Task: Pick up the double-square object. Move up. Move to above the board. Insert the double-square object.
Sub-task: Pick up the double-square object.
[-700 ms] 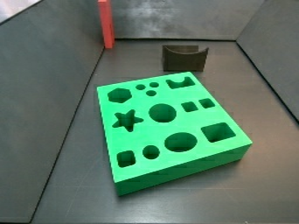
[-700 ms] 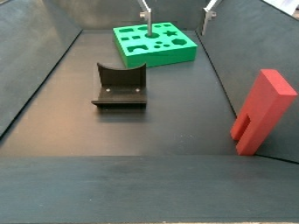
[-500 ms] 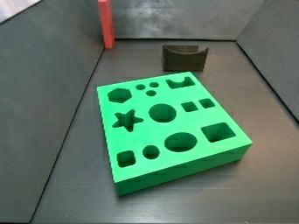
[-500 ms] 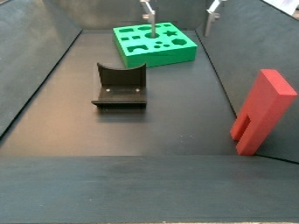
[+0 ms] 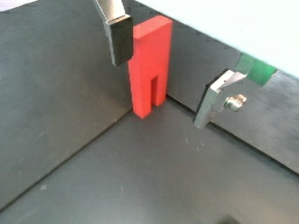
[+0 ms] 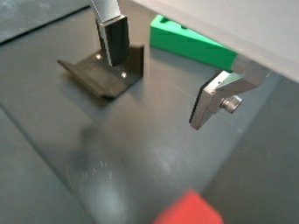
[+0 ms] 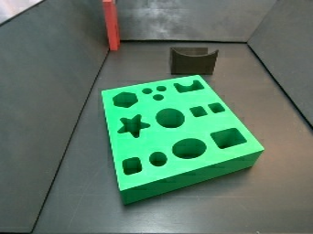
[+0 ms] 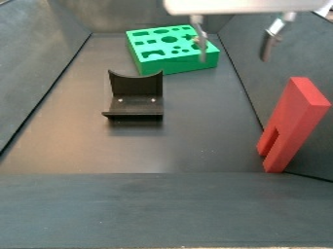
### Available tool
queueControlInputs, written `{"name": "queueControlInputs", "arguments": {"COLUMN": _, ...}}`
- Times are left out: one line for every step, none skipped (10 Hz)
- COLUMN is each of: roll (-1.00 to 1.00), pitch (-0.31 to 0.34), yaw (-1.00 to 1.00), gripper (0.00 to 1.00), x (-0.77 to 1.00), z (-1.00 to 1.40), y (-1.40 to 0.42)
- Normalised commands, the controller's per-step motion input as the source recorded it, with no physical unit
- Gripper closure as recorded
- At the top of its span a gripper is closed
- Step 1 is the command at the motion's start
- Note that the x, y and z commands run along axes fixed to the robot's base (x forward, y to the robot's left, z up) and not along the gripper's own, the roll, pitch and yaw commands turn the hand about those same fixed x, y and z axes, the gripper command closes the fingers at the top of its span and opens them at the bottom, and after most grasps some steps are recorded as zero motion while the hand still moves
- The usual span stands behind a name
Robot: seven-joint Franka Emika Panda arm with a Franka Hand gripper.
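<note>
The double-square object is a red-orange bar standing upright against the right wall; it also shows in a side view and in a wrist view. The board is a thick green block with shaped holes, lying flat on the floor, also seen in a side view. My gripper is open and empty, up in the air between the board and the bar, apart from both. In a wrist view the bar lies in line with my open gripper, beyond the fingertips.
The dark fixture stands on the floor left of the middle, also in a side view and a wrist view. Grey walls close in the floor on both sides. A corner of the board shows in a wrist view.
My gripper has moved from nearer the board toward the right wall and the red bar, still open. The bar, board and fixture have not moved.
</note>
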Motion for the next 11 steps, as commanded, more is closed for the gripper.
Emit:
{"name": "queueControlInputs", "arguments": {"roll": 0.16, "pitch": -0.024, "yaw": 0.00, "gripper": 0.00, "x": -1.00, "z": 0.13, "y": 0.27}}
{"name": "queueControlInputs", "arguments": {"roll": 0.17, "pitch": 0.000, "yaw": 0.00, "gripper": 0.00, "x": -1.00, "z": 0.37, "y": 0.29}}
{"name": "queueControlInputs", "arguments": {"roll": 0.11, "pitch": -0.019, "yaw": 0.00, "gripper": 0.00, "x": -0.94, "z": 0.36, "y": 0.36}}
{"name": "queueControlInputs", "arguments": {"roll": 0.06, "pitch": -0.057, "yaw": 0.00, "gripper": 0.00, "x": -0.91, "z": 0.16, "y": 0.48}}
{"name": "queueControlInputs", "arguments": {"roll": 0.04, "pitch": -0.091, "yaw": 0.00, "gripper": 0.00, "x": -0.87, "z": 0.00, "y": 0.54}}
{"name": "queueControlInputs", "arguments": {"roll": 0.06, "pitch": -0.091, "yaw": 0.00, "gripper": 0.00, "x": -0.93, "z": -0.12, "y": 0.58}}
{"name": "queueControlInputs", "arguments": {"roll": 0.04, "pitch": -0.091, "yaw": 0.00, "gripper": 0.00, "x": -0.93, "z": -0.17, "y": 0.61}}
{"name": "queueControlInputs", "arguments": {"roll": 0.04, "pitch": -0.111, "yaw": -0.01, "gripper": 0.00, "x": -0.58, "z": -0.47, "y": 0.43}}
{"name": "queueControlInputs", "arguments": {"roll": 0.00, "pitch": -0.160, "yaw": -0.07, "gripper": 0.00, "x": -0.02, "z": -0.87, "y": 0.21}}
{"name": "queueControlInputs", "arguments": {"roll": 0.00, "pitch": -0.143, "yaw": -0.12, "gripper": 0.00, "x": 0.05, "z": -0.89, "y": 0.12}}
{"name": "queueControlInputs", "arguments": {"roll": 0.01, "pitch": -0.129, "yaw": -0.09, "gripper": 0.00, "x": 0.00, "z": -0.92, "y": 0.11}}
